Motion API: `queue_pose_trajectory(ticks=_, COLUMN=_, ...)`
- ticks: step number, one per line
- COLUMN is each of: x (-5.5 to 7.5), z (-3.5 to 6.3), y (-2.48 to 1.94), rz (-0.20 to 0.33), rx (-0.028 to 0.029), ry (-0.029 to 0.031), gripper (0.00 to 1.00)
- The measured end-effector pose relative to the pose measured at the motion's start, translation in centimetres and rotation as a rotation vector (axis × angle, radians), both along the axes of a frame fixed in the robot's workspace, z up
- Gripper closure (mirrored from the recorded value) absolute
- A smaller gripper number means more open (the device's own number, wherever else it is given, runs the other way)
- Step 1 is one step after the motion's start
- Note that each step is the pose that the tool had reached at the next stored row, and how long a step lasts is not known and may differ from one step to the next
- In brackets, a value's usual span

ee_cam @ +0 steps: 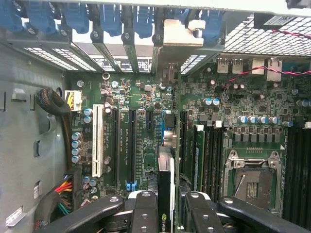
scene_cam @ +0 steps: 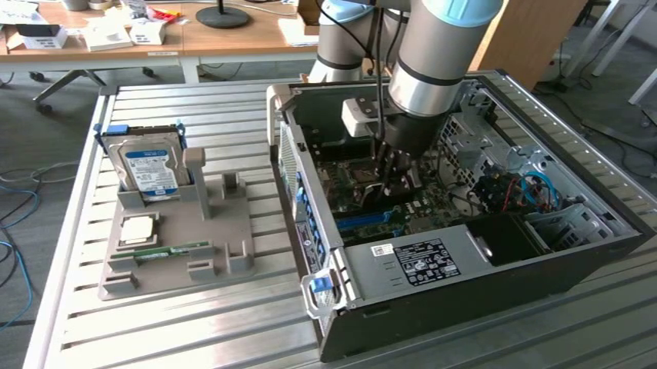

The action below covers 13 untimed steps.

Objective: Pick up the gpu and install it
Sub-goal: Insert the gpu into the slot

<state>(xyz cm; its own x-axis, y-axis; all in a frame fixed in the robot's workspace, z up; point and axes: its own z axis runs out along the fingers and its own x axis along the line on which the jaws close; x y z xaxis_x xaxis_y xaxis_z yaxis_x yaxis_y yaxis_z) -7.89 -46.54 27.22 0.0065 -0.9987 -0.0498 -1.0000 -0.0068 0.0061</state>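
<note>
Green motherboard (ee_cam: 146,97) lies in the floor of an open computer case (scene_cam: 493,254), which lies on its side on a slatted metal table (scene_cam: 154,330). Arm (scene_cam: 436,69) reaches down into the case, with the gripper (scene_cam: 395,165) low over the board.

Wrist view: gripper (ee_cam: 171,208) is narrowed onto the gpu (ee_cam: 165,187), one black finger (ee_cam: 146,208) on each face. The card is seen edge-on as a thin dark strip, in line with the long black expansion slots, between a white slot (ee_cam: 97,141) and the CPU socket (ee_cam: 250,182). Cannot tell whether its lower edge sits in a slot.

At the exterior view's left, apart from the case, a grey tray (scene_cam: 221,231) holds a silver hard drive (scene_cam: 147,165) standing upright and a small green memory stick (scene_cam: 169,251) lying flat.
</note>
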Motion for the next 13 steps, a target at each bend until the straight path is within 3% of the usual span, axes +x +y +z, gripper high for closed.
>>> queue_pose_trajectory(ticks=13, x=-0.38, z=-0.12, y=0.01, rz=0.000, rx=0.0002, ry=-0.0001, gripper=0.74)
